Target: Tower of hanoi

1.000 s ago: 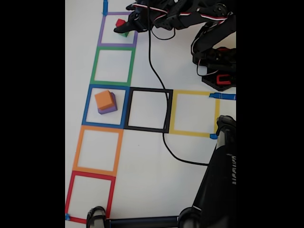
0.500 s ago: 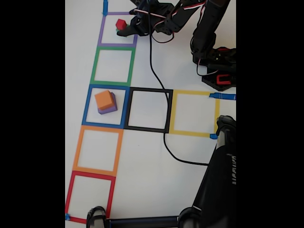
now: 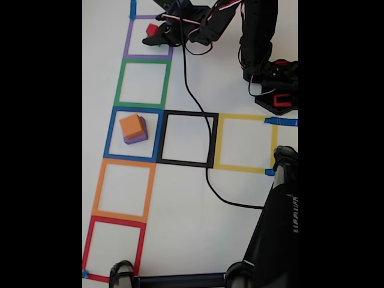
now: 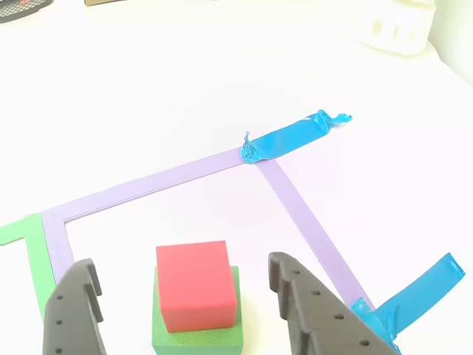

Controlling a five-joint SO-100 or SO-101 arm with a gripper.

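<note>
A small red cube (image 4: 196,285) sits on a wider green cube (image 4: 198,340) inside the purple tape square (image 4: 148,185). In the other view my gripper (image 4: 181,263) is open, one dark finger (image 4: 72,314) left of the stack and the other to its right, both apart from it. In the fixed view the gripper (image 3: 155,35) reaches over this square at the top; the red cube (image 3: 152,28) shows there and the green one is hidden. An orange cube (image 3: 132,125) rests on a purple cube (image 3: 137,139) in the blue square.
Tape squares run down the left of the fixed view: green (image 3: 142,83), blue (image 3: 111,135), orange (image 3: 123,189), red (image 3: 114,249), with black (image 3: 188,138) and yellow (image 3: 246,143) to the right. A black cable (image 3: 207,174) crosses the mat. The arm base (image 3: 275,90) stands at right; a black stand (image 3: 276,240) fills the lower right.
The gripper has shifted slightly left in the fixed view, now covering the green cube. No cube has moved.
</note>
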